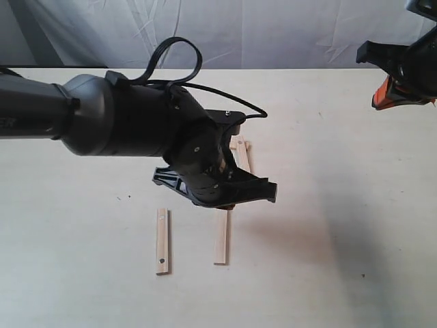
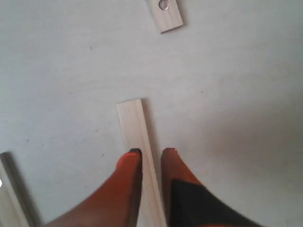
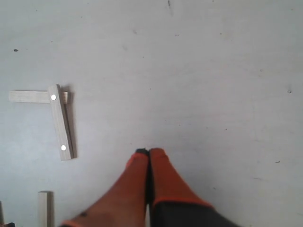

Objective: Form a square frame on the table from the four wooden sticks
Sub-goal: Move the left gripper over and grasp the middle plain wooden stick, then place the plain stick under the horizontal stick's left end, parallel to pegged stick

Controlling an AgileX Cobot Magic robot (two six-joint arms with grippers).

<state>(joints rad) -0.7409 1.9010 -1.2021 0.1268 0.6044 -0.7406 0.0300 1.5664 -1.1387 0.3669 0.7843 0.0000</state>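
Observation:
My left gripper point(image 1: 229, 203) point(image 2: 149, 152) hangs low over the middle of the table point(image 1: 328, 225), its orange fingers point(image 2: 128, 163) slightly open above one wooden stick point(image 2: 135, 127) point(image 1: 221, 239). The stick lies flat. A second stick point(image 1: 162, 240) point(image 2: 165, 14) lies parallel to its left, dark hole near the end. Two more sticks point(image 1: 241, 154) show just behind the gripper; in the right wrist view they overlap at one end in an L point(image 3: 60, 123). My right gripper point(image 1: 382, 96) point(image 3: 149, 151) is raised at the far right, shut and empty.
The thick black left arm point(image 1: 102, 116) and its cable reach in from the left and hide part of the sticks. A grey cloth backdrop point(image 1: 273, 31) hangs behind the table's far edge. Bare tabletop lies to the right and in front.

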